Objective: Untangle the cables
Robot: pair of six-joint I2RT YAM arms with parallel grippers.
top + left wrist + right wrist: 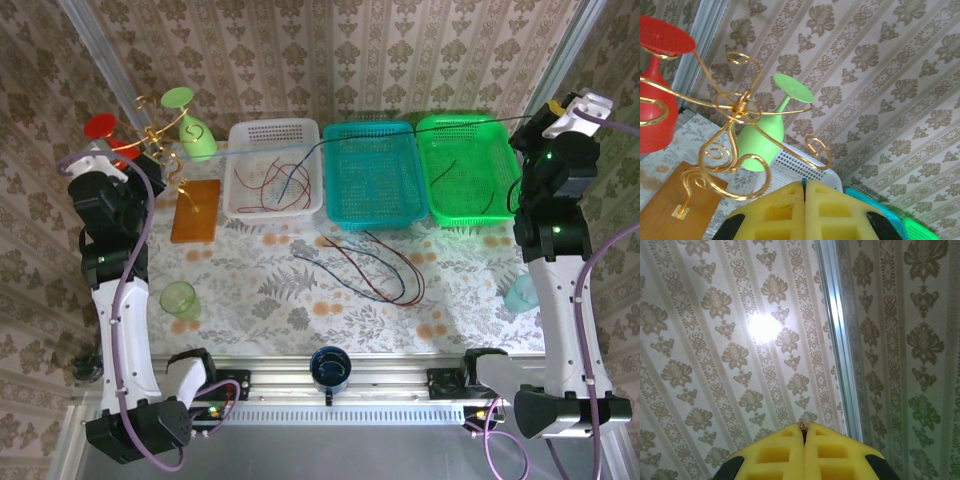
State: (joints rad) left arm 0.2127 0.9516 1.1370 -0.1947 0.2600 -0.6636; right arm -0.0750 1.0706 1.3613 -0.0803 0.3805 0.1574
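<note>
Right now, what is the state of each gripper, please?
Left gripper: closed on the taut cable.
Right gripper: closed on another cable.

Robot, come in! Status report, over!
Left gripper, right gripper shut, two thin tangled cables taut between them. More cables loose on table, in baskets. Glass rack near left gripper.

White-and-black arms (122, 335), purple cables (120, 290), yellow jaws
</note>
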